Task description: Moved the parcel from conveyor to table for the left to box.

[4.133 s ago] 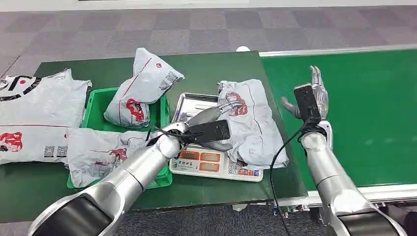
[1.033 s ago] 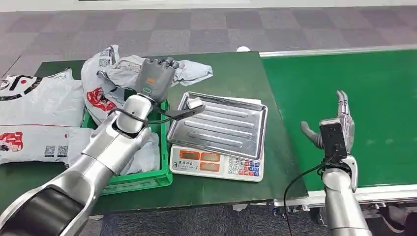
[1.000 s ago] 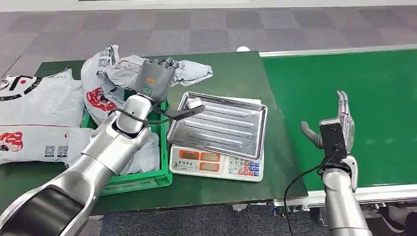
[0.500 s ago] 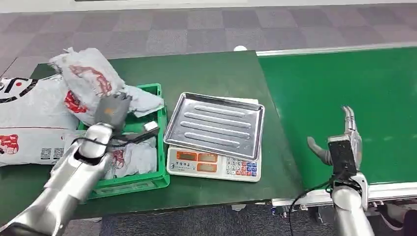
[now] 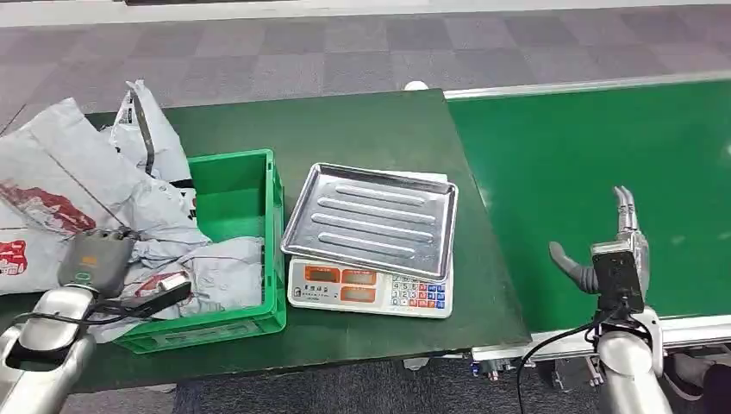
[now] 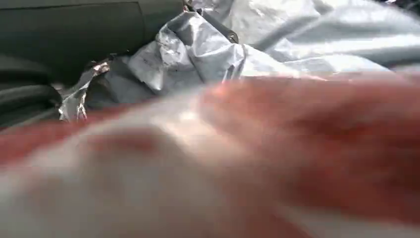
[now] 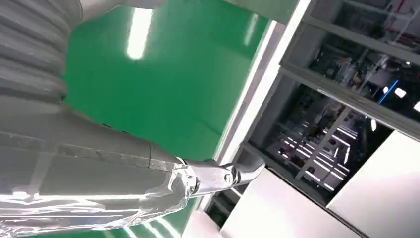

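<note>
Your left hand (image 5: 90,263) lay on the parcel (image 5: 73,185) spread over the crate's (image 5: 246,185) left rim; its grip couldn't be told. Right hand (image 5: 616,250) hovered released above the conveyor (image 5: 586,147).

The left hand (image 5: 95,263) is seen from behind only, so its fingers are hidden. The grey parcels (image 5: 60,185) are cut by the frame edge (and badly blurred in the left wrist view).
</note>
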Controlling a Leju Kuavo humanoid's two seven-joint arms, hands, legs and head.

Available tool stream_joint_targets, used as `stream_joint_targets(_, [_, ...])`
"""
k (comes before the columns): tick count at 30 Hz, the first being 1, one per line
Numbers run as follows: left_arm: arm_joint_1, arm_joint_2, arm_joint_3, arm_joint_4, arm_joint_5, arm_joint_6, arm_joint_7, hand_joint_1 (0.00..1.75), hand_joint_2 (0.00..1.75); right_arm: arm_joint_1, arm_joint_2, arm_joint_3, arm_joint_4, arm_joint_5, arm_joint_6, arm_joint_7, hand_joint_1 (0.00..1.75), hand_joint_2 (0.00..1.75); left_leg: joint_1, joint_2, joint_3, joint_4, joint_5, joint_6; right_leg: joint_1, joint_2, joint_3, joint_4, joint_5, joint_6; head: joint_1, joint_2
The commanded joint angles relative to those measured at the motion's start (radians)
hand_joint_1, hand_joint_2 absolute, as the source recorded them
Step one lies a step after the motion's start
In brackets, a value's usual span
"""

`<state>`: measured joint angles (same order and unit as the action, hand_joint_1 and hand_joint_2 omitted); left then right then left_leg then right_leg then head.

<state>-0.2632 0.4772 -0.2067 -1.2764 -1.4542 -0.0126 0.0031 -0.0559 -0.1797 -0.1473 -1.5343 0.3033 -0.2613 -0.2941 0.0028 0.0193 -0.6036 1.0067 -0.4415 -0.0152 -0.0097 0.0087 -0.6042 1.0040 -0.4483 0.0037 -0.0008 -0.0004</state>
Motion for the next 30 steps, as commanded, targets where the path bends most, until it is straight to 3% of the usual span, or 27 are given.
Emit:
stream_joint_targets(1, [-0.088, -0.077, 0.103, 0.138, 0.092, 0.067, -0.082, 0.00, 1.75, -0.010, 0.018, -0.006, 0.003, 0.015, -0.012, 0.024, 0.00, 1.75, 0.000, -0.004, 0.002, -0.001, 0.001, 0.000, 0.000, -0.003, 0.002, -0.001, 0.000, 0.000, 0.000, 0.000])
stream_joint_targets(4, [-0.098, -0.113, 0.080, 0.109, 0.250, 0.056, -0.164, 0.00, 1.75, -0.008, 0.015, -0.005, 0.005, 0.015, -0.013, 0.029, 0.00, 1.75, 0.001, -0.010, 0.002, -0.002, 0.002, 0.000, 0.001, -0.008, 0.005, -0.003, -0.001, -0.001, 0.000, 0.000])
stream_joint_targets(15, [-0.092, -0.098, 0.054, 0.090, 0.274, 0.050, -0.148, 0.00, 1.75, -0.015, 0.012, -0.001, 0.014, 0.015, -0.016, 0.030, 0.00, 1.75, 0.000, -0.010, 0.002, -0.001, 0.001, 0.000, -0.001, -0.009, 0.005, -0.002, -0.001, -0.001, 0.000, 0.000])
stream_joint_targets(17, [-0.097, -0.110, 0.048, 0.087, 0.359, 0.057, -0.199, 0.00, 1.75, -0.021, 0.006, 0.010, 0.020, 0.012, -0.015, 0.029, 0.00, 1.75, 0.001, -0.010, 0.002, -0.001, 0.001, 0.000, 0.000, -0.009, 0.005, -0.002, -0.001, -0.001, 0.000, 0.000])
stream_joint_targets(24, [-0.189, -0.188, -0.054, 0.106, 0.682, -0.056, -0.292, 0.00, 1.75, -0.192, -0.026, 0.123, 0.207, 0.002, -0.010, 0.032, 0.00, 1.75, 0.001, -0.011, 0.001, -0.001, 0.003, 0.001, -0.001, -0.009, 0.005, -0.003, 0.001, 0.000, 0.000, 0.000])
stream_joint_targets(30, [-0.202, -0.190, -0.090, 0.088, 0.915, -0.168, -0.378, 0.00, 1.75, -0.320, -0.016, 0.202, 0.354, -0.017, -0.013, 0.012, 0.00, 1.75, 0.001, -0.008, 0.000, 0.000, 0.003, 0.002, -0.001, -0.006, 0.004, -0.002, 0.002, 0.001, 0.000, 0.000])
